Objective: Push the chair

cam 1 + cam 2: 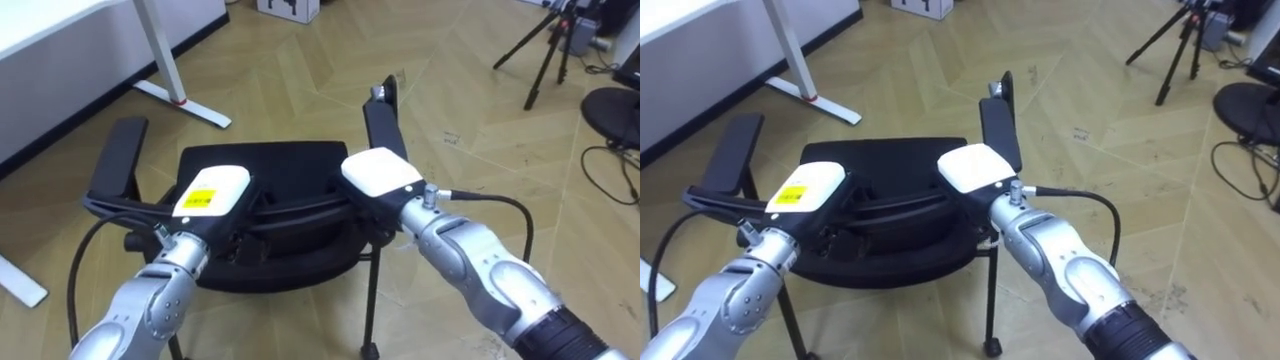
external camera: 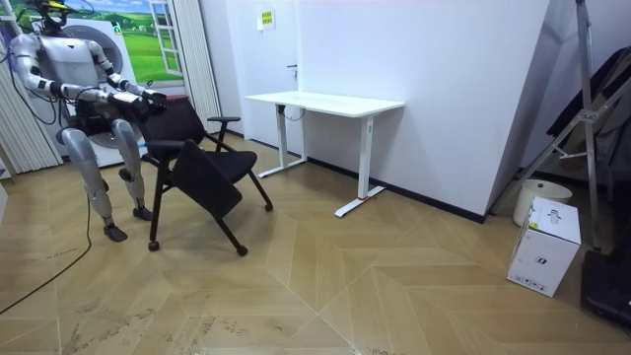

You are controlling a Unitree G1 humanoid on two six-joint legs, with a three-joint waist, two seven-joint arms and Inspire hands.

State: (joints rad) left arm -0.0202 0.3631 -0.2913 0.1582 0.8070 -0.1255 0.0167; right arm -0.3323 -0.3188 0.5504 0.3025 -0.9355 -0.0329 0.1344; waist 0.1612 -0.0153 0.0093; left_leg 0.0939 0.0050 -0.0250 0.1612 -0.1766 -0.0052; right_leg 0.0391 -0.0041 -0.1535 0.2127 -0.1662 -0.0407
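A black chair [image 1: 262, 166] with two armrests stands on the wooden floor right in front of me, its seat facing away. My left hand [image 1: 212, 190], with a yellow label on its back, lies on the left part of the backrest's top edge. On the right part, beside the right armrest [image 1: 383, 122], lies my right hand [image 1: 382, 172]. In the room view I stand behind the chair [image 2: 202, 170] at the room view's left, both arms stretched out to its back.
A white desk [image 1: 60, 30] with a white foot [image 1: 186, 103] stands ahead on my left. A tripod [image 1: 545, 45] and a dark round stool [image 1: 615, 110] are at the far right. A white box [image 2: 547, 247] and a ladder [image 2: 592, 89] stand across the room.
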